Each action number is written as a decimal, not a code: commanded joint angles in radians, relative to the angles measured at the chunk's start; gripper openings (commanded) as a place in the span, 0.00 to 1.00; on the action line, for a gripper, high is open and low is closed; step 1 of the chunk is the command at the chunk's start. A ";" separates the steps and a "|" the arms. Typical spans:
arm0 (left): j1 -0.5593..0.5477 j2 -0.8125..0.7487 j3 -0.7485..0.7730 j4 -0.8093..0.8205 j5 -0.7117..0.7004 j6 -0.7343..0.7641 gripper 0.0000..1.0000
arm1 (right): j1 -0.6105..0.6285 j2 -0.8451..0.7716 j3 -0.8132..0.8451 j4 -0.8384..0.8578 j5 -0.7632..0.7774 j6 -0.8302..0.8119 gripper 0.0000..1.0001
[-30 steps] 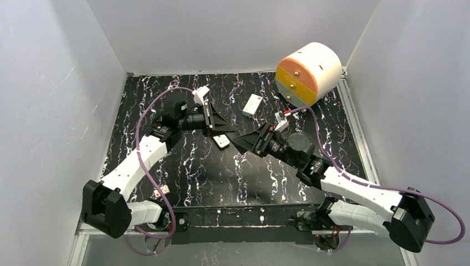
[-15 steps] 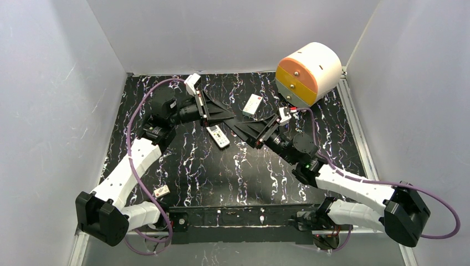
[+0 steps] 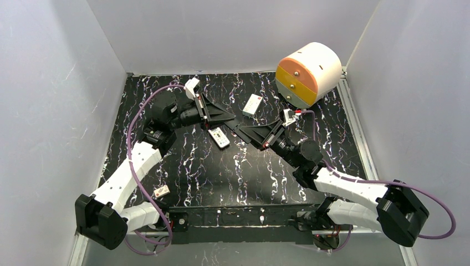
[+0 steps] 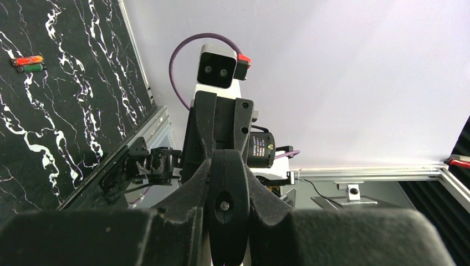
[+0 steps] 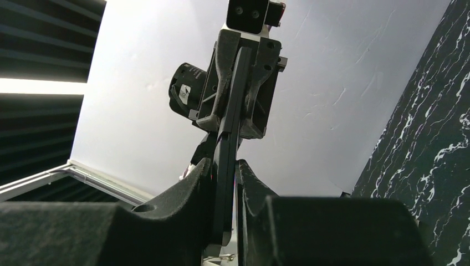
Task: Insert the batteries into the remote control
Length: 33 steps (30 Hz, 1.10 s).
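Note:
The remote control (image 3: 220,137), a small white handset, lies flat on the black marbled table (image 3: 210,177). My left gripper (image 3: 231,116) hovers just behind it, closed on one end of a flat black object; the left wrist view shows its jaws (image 4: 228,205) pressed on it. My right gripper (image 3: 239,128) points at the remote from the right, a little apart from it, jaws drawn together (image 5: 224,210) on the other end of the black object. A red battery (image 4: 27,60) and a green battery (image 4: 33,68) lie side by side on the table. I cannot make them out in the top view.
A white box with a red mark (image 3: 252,104) lies behind the grippers. A round orange, yellow and grey drawer unit (image 3: 308,73) stands at the back right. A small pale piece (image 3: 162,192) rests near the left arm's base. White walls close in three sides.
Both grippers have drawn back from the remote, both up and toward the back. The right jaws have closed. The remote now lies uncovered between them.

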 commanded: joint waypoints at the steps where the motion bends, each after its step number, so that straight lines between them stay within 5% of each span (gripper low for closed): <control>1: 0.062 -0.089 0.024 0.152 -0.068 -0.114 0.00 | -0.040 -0.009 -0.038 -0.007 -0.050 -0.073 0.26; 5: 0.061 -0.071 -0.015 0.152 -0.040 -0.084 0.00 | -0.044 -0.006 0.081 -0.238 -0.073 -0.110 0.32; 16: 0.078 -0.054 -0.111 0.152 -0.057 -0.013 0.00 | -0.060 -0.031 0.145 -0.488 -0.043 -0.013 0.81; 20: 0.102 -0.045 -0.112 0.151 -0.043 -0.002 0.00 | -0.063 -0.096 0.142 -0.536 -0.037 -0.030 0.78; 28: 0.121 -0.028 -0.119 0.152 -0.023 0.008 0.00 | -0.064 -0.111 0.150 -0.578 -0.070 -0.042 0.54; 33: 0.121 -0.025 -0.129 0.152 -0.017 0.012 0.00 | -0.065 -0.085 0.161 -0.577 -0.077 -0.048 0.48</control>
